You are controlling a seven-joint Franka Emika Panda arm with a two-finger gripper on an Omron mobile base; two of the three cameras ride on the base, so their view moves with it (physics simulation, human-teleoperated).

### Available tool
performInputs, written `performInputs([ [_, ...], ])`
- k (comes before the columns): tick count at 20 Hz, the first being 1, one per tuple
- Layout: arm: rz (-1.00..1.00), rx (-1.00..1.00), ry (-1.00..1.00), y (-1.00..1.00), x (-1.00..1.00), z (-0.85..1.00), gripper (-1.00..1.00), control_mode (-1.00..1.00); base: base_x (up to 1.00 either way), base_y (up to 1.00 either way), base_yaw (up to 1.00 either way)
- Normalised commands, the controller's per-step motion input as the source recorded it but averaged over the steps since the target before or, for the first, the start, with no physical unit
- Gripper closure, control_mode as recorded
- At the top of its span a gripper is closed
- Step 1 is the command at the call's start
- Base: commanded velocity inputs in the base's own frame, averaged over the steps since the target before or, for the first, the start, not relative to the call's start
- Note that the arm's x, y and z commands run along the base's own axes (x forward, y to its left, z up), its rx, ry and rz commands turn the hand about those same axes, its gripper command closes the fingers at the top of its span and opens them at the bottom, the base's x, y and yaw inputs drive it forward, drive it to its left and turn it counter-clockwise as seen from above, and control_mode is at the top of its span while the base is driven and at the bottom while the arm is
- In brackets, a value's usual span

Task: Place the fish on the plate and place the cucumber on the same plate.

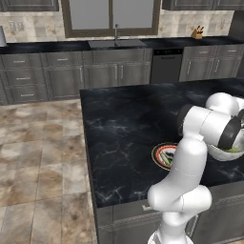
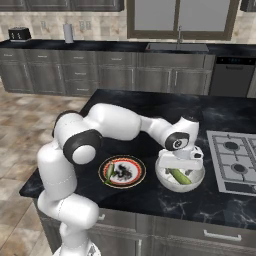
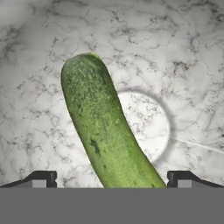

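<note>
The bright green cucumber (image 3: 98,127) lies slanted inside a deep white bowl (image 2: 161,176) on the dark island counter. My gripper (image 3: 112,179) is lowered into the bowl and is open, one fingertip (image 3: 41,178) on each side of the cucumber's near end, neither touching it. In the right base view the hand (image 2: 179,161) hangs just above the cucumber (image 2: 181,176). The plate (image 2: 141,172) with the red-orange rim sits left of the bowl, and the slim green fish (image 2: 109,171) lies on its left part. The arm hides part of the plate (image 1: 155,153) in the left base view.
A grey cooktop (image 2: 235,160) lies to the right of the bowl. The island's front edge (image 2: 150,212) runs close below plate and bowl. A sink (image 2: 177,47) and cabinets line the back wall.
</note>
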Motion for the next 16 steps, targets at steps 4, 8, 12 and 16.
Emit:
performInputs([
  [4, 0.00, 0.00, 0.00, 0.00, 0.00, -0.22, -1.00, -1.00, 0.00, 0.00, 0.00],
  [8, 0.00, 0.00, 0.00, 0.00, 0.00, -0.06, -1.00, -1.00, 0.00, 0.00, 0.00],
  [12, 0.00, 0.00, -0.01, -0.01, 0.01, 0.00, -1.00, -1.00, 0.00, 0.00, 0.00],
  [16, 0.00, 0.00, 0.00, 0.00, 0.00, 0.00, 1.00, -1.00, 0.00, 0.00, 0.00],
])
